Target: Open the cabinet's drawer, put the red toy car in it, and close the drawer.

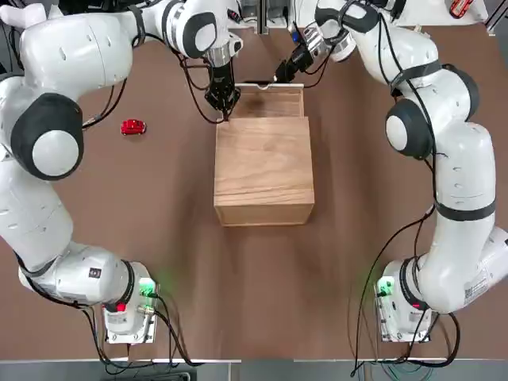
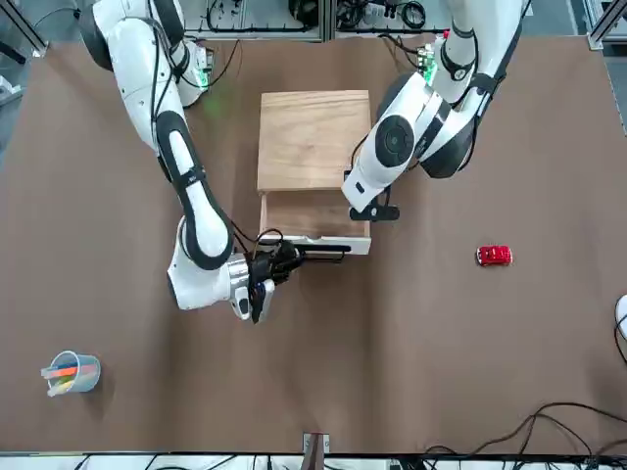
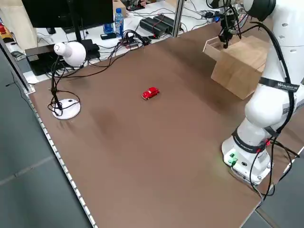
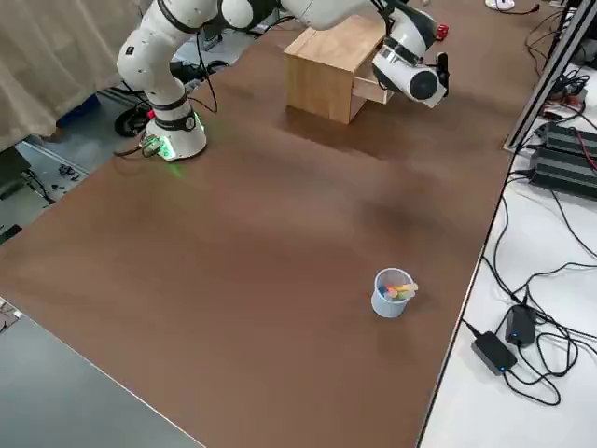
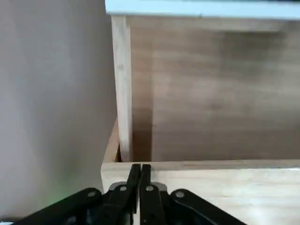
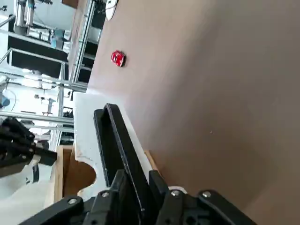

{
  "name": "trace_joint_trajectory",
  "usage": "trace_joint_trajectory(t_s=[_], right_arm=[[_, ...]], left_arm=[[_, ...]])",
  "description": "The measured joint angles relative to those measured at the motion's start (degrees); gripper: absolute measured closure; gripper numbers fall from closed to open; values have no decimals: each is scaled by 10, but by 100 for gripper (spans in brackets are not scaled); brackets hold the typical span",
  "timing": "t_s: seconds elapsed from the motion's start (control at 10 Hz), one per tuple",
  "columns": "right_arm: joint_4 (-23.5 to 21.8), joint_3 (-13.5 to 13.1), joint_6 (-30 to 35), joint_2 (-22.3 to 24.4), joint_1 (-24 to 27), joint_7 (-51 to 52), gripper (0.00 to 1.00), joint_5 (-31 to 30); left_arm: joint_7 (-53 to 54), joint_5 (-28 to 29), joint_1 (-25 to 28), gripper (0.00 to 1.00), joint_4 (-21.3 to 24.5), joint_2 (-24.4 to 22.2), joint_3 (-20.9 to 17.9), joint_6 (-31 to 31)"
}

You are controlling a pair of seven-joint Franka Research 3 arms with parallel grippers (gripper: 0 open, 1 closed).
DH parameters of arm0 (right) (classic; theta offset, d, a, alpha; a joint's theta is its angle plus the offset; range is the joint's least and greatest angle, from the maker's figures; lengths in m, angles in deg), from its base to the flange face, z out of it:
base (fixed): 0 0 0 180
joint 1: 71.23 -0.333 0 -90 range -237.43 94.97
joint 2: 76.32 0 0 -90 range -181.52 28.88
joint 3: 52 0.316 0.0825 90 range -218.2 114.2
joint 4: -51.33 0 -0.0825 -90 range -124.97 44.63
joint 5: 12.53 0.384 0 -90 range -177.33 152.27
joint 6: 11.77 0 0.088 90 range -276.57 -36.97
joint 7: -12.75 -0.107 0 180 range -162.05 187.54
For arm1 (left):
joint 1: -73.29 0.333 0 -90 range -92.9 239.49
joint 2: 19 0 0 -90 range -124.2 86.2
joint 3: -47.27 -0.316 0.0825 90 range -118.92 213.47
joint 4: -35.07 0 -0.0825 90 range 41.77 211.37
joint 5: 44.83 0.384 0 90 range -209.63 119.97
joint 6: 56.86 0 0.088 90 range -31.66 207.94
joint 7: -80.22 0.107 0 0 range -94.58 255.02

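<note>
Top: drawer (image 1: 270, 101) pulled out from the cabinet (image 1: 263, 171); left gripper (image 1: 223, 105) at its left corner, fingers pressed together, holding nothing. Car (image 1: 132, 127) on the table (image 1: 159, 238), well left of cabinet. Front: right gripper (image 2: 333, 254) lies along the drawer's front edge. Right wrist: its fingers (image 6: 138, 189) narrow, straddling the drawer's black handle; grip uncertain.

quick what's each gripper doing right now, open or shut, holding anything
Left gripper: shut, empty, above the cabinet's open drawer.
Right gripper: at the drawer's front edge; partly open; whether opening or closing cannot be told.
</note>
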Motion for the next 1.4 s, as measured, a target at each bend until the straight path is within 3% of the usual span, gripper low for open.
trace_joint_trajectory(t_s=[0.4,0.7,0.8,1.1,1.4], right_arm=[[10,-1,-10,0,10,-5,54,19],[12,-1,-10,0,11,-7,7,30],[13,-2,-10,0,13,-8,0,31],[23,-16,-11,2,30,-8,0,31],[26,-72,-7,7,37,-8,0,-6]], left_arm=[[0,0,0,93,0,0,0,0],[0,0,0,93,0,0,0,0],[0,0,0,93,0,0,0,0],[0,0,0,93,0,0,0,0],[0,0,0,93,0,0,0,0]])
